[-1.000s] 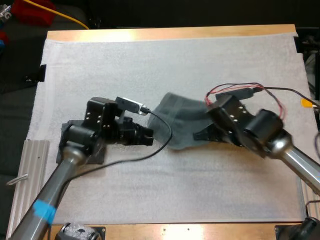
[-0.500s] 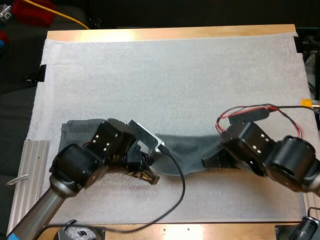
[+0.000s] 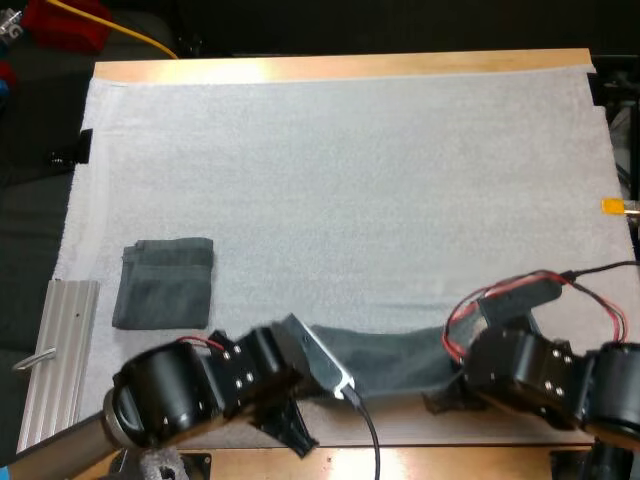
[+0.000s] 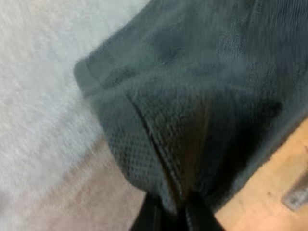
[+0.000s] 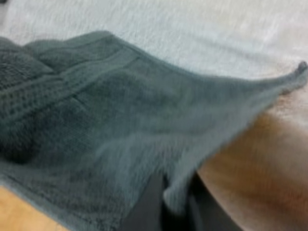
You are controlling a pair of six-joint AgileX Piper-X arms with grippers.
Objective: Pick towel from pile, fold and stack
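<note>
Towel [image 3: 395, 352] sags soft and limp between left gripper [image 4: 169, 209] and right gripper [image 5: 174, 199], each pinching its edge, probably near a corner; corners would hold it best.

From above, our left arm [image 3: 170, 400] covers one end of the stretched towel [image 3: 390, 355] and our right arm [image 3: 560, 380] covers the other, so we cannot see either held corner. At the worktop's [image 3: 450, 462] near edge, the left end effector [image 3: 292, 432] is mostly under its own wrist. The right end effector [image 3: 440, 403] shows as a dark tip. In both wrist views the dark fingertips show pinching the cloth, and the towel runs past the picture's edges.
</note>
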